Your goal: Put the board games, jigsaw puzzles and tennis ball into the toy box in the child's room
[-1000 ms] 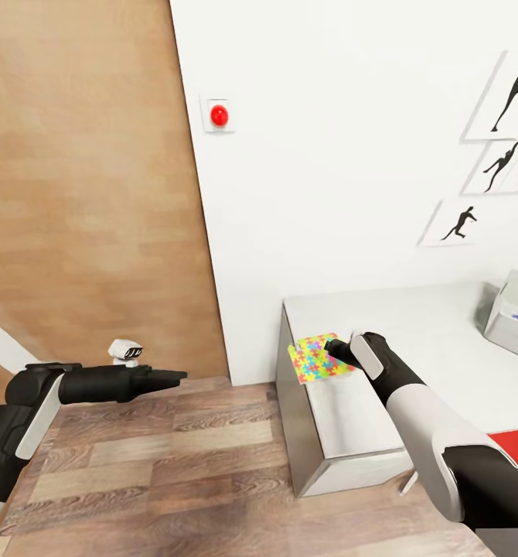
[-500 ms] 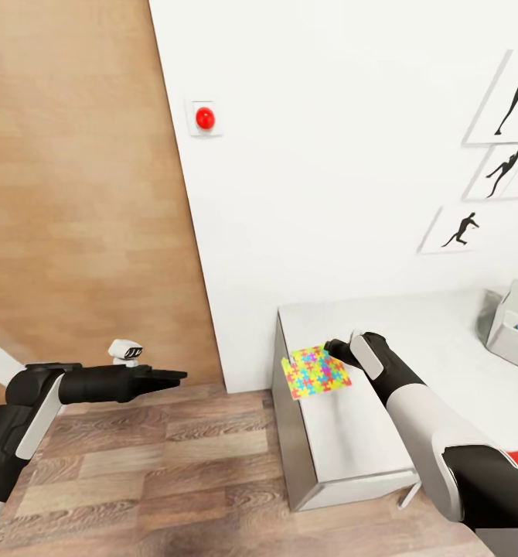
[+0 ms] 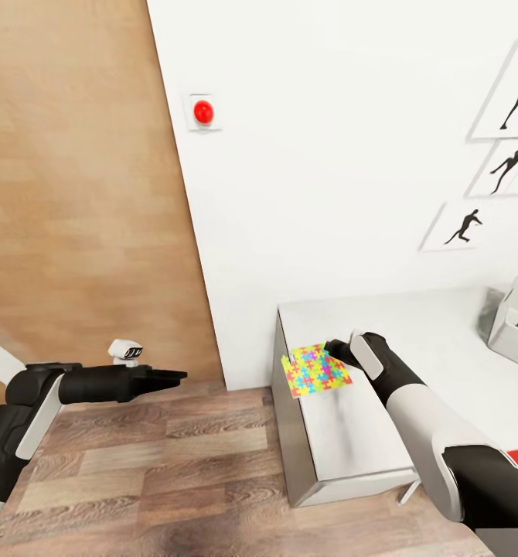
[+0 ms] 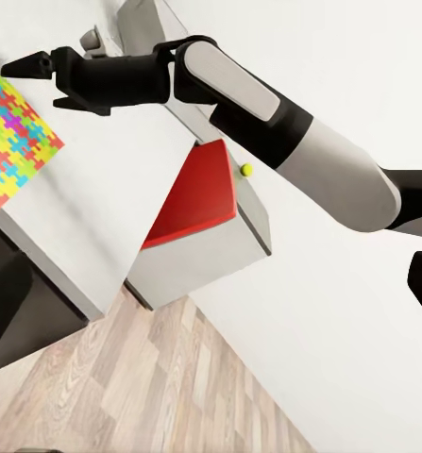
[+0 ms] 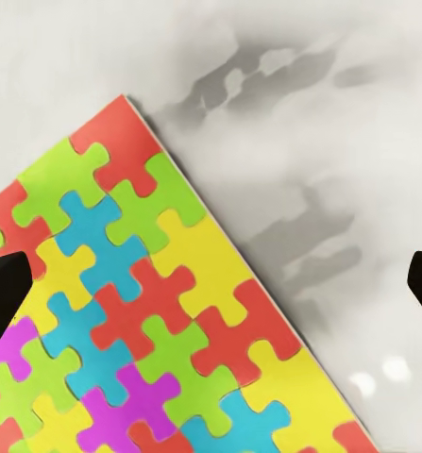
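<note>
One jigsaw puzzle [image 3: 317, 370] lies at the left edge of the light grey table [image 3: 414, 340], one corner jutting a little past the table's left edge. It is a thin, roughly square board patterned in red, yellow, green, blue and purple interlocking pieces, and in the right wrist view the same board [image 5: 135, 330] lies flat on the pale tabletop, with grey shadows on the tabletop beside it.

The right gripper [image 3: 330, 346] sits at the puzzle's far right corner, just over the board. In the right wrist view its two dark fingertips [image 5: 3, 293] stand wide apart at either side, with nothing between them, so the jaws are spread and grasp nothing. The left wrist view shows that arm from the side, its gripper [image 4: 26, 66] pointing at the puzzle's edge [image 4: 12, 132].

One toy box [image 3: 516, 317], light grey with sloping sides, stands at the right end of the table, well apart from the puzzle; a bit of coloured content shows inside it. One tennis ball [image 4: 246, 171] rests on the table's far wing beside a red surface [image 4: 196, 198].

The left gripper [image 3: 174, 377] hovers over the wood-plank floor [image 3: 158, 456], well left of the table; whether its jaws are parted or closed I cannot tell.

On the white wall hang four black sports-silhouette pictures [image 3: 464, 226] and one red button [image 3: 203, 111].
</note>
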Available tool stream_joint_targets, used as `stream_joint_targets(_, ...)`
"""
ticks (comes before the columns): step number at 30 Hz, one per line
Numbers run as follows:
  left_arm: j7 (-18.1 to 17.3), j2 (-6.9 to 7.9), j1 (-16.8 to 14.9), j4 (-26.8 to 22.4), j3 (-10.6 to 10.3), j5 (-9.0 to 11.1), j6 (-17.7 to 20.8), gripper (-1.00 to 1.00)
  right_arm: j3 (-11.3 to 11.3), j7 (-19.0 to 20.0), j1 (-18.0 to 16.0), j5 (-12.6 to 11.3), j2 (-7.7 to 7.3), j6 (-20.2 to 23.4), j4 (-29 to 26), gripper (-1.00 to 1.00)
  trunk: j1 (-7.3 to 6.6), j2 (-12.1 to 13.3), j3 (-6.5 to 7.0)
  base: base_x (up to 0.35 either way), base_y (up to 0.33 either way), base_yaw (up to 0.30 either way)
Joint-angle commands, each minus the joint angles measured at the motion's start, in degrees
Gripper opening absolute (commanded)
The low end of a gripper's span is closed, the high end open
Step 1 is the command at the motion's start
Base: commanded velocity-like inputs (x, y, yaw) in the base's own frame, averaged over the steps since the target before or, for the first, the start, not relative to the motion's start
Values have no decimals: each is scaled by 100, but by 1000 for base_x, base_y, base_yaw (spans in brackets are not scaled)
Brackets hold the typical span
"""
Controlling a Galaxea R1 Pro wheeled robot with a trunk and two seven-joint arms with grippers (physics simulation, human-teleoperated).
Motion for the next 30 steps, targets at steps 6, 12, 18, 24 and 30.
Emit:
stream_joint_targets(6, -5, 7, -3, 0, -9, 20, 60, 100, 41, -50, -5, -58, -7, 19, -5, 100, 3, -11, -65, 0, 0, 0)
stream_joint_targets(12, -5, 6, -3, 0, -9, 21, 60, 100, 41, -50, -4, -58, -7, 19, -5, 100, 3, -11, -117, 0, 0, 0)
stream_joint_targets(18, -1, 2, -5, 0, -9, 15, 60, 100, 41, -50, -4, -58, -7, 17, -5, 100, 3, -11, -134, -8, 5, 0)
stream_joint_targets(24, 1, 3, -4, 0, -9, 16, 60, 100, 41, -50, -4, -58, -7, 19, -5, 100, 3, -11, -137, -65, 131, 0)
stream_joint_targets(30, 0, 1, -6, 0, -9, 19, 60, 100, 41, -50, -4, -58, -7, 21, -5, 100, 3, -11, -137, -27, 79, 0)
